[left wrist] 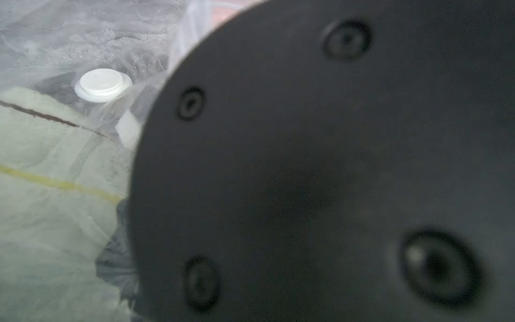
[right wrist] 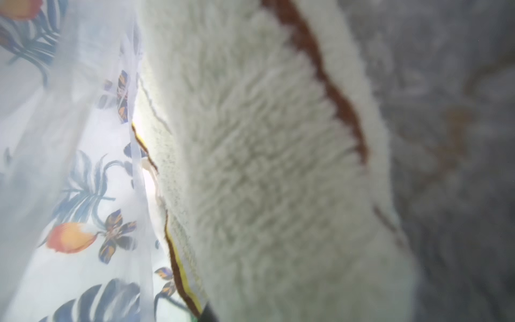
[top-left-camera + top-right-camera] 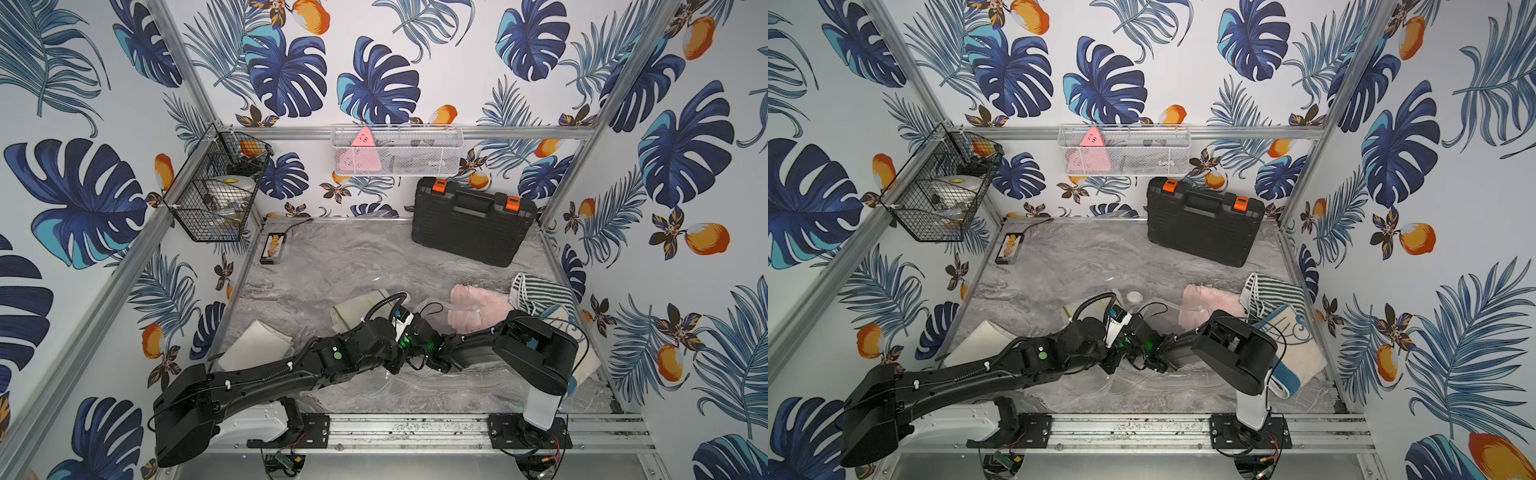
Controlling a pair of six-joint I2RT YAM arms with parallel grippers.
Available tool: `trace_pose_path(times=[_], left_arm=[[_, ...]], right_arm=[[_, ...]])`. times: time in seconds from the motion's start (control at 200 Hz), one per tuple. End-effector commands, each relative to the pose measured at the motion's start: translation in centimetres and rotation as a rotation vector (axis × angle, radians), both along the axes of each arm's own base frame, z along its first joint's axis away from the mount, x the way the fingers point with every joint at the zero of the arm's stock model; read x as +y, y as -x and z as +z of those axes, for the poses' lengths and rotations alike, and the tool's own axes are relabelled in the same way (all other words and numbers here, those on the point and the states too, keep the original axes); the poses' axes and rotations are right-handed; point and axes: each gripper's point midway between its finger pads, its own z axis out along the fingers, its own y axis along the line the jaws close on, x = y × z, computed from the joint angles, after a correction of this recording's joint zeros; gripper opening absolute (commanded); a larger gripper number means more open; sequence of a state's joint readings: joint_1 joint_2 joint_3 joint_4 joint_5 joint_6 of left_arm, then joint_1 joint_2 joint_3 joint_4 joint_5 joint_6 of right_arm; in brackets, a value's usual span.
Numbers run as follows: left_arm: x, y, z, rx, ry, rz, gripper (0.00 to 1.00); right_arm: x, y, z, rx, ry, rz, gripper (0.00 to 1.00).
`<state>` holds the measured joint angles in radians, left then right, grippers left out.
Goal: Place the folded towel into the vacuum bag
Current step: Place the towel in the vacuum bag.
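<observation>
Clear plastic vacuum bag [image 1: 102, 85] lay against cream fleecy towel [image 2: 264, 167]; left jaws were closed, right jaws unreadable.

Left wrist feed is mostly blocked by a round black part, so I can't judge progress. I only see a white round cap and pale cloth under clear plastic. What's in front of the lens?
Observer: Likely the right arm. In both top views it reaches in to meet the left arm at the front middle of the grey marble table, with the wrists crowded together.
Operator: Does the right wrist show the towel?
Observer: Yes. The fluffy cream towel with a brown stripe fills that view close up, with film of the clear plastic vacuum bag alongside it.
</observation>
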<state>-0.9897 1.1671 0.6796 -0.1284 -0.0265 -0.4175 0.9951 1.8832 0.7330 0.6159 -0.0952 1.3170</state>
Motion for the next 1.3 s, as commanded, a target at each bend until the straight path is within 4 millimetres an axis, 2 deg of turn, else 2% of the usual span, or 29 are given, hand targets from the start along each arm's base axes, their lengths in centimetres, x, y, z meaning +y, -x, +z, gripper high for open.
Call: trace_pose_path(times=[0.0, 0.045, 0.13, 0.185, 0.31, 0.425, 0.5, 0.535, 0.56, 0.63, 0.696, 0.751, 0.796, 0.841, 0.966, 1.041, 1.091, 1.146, 1.256, 1.266, 1.291], left_arm=[[-0.7, 0.3, 0.4, -0.007, 0.026, -0.035, 0.00], [-0.6, 0.2, 0.2, -0.009, 0.020, -0.033, 0.00], [-0.2, 0.1, -0.1, -0.014, 0.006, -0.022, 0.00], [0.1, -0.1, -0.1, -0.021, 0.003, -0.015, 0.00], [0.5, -0.3, -0.2, -0.015, 0.011, -0.008, 0.00], [0.1, -0.2, 0.0, -0.003, 0.014, -0.029, 0.00], [-0.4, 0.0, 0.2, 0.005, 0.037, -0.050, 0.00], [-0.7, 0.0, 0.1, 0.011, 0.041, -0.058, 0.00], [-0.8, 0.1, 0.0, 0.014, 0.038, -0.064, 0.00], [-1.1, 0.1, -0.4, 0.028, 0.028, -0.078, 0.00], [-1.1, 0.2, -0.2, 0.032, 0.033, -0.074, 0.00], [-1.1, 0.2, 0.6, 0.024, 0.050, -0.074, 0.00], [-1.2, 0.4, 0.9, 0.034, 0.056, -0.085, 0.00], [-1.3, 0.8, 1.0, 0.051, 0.067, -0.095, 0.00], [-1.5, 1.6, 0.9, 0.097, 0.113, -0.100, 0.00], [-1.0, 1.6, 0.7, 0.104, 0.109, -0.082, 0.03], [-0.4, 1.3, 0.7, 0.095, 0.084, -0.049, 0.08], [0.2, 1.1, 1.1, 0.082, 0.073, -0.027, 0.21], [1.3, 0.8, 2.4, 0.082, 0.082, 0.026, 0.42], [1.4, 0.8, 2.5, 0.083, 0.084, 0.030, 0.43], [1.6, 0.8, 2.9, 0.083, 0.090, 0.042, 0.46]], right_arm=[[0.6, -0.2, -0.7, -0.036, -0.019, 0.021, 0.17], [1.1, 0.1, -1.0, -0.033, -0.031, 0.049, 0.14], [2.8, 0.9, -0.8, -0.038, -0.035, 0.166, 0.02], [3.1, 1.5, -0.5, -0.062, -0.036, 0.243, 0.00], [2.8, 3.9, 0.0, -0.071, -0.123, 0.423, 0.00], [1.1, 5.8, -1.0, -0.049, -0.137, 0.517, 0.00], [1.0, 5.6, -1.7, -0.039, -0.124, 0.517, 0.00], [1.6, 5.2, -1.3, -0.043, -0.139, 0.508, 0.00], [1.8, 4.9, -2.2, -0.024, -0.136, 0.492, 0.00], [3.3, 3.3, -1.9, -0.030, -0.186, 0.430, 0.00], [4.1, 1.7, -2.2, -0.021, -0.200, 0.360, 0.09], [4.5, 0.7, -1.7, -0.060, -0.226, 0.317, 0.14], [4.7, 0.3, -1.2, -0.080, -0.242, 0.307, 0.21], [4.8, -0.1, -1.1, -0.094, -0.226, 0.298, 0.24], [4.9, -1.2, -2.2, -0.094, -0.124, 0.282, 0.31], [5.0, -1.3, -2.8, -0.065, -0.103, 0.275, 0.39], [4.5, -1.1, -3.0, -0.044, -0.088, 0.265, 0.46], [3.7, -0.6, -3.1, -0.032, -0.064, 0.269, 0.58], [0.9, 1.3, -3.4, 0.020, -0.009, 0.271, 0.74], [0.7, 1.4, -2.7, 0.015, -0.015, 0.271, 0.75], [-0.1, 2.0, -2.6, 0.034, 0.000, 0.271, 0.78]])
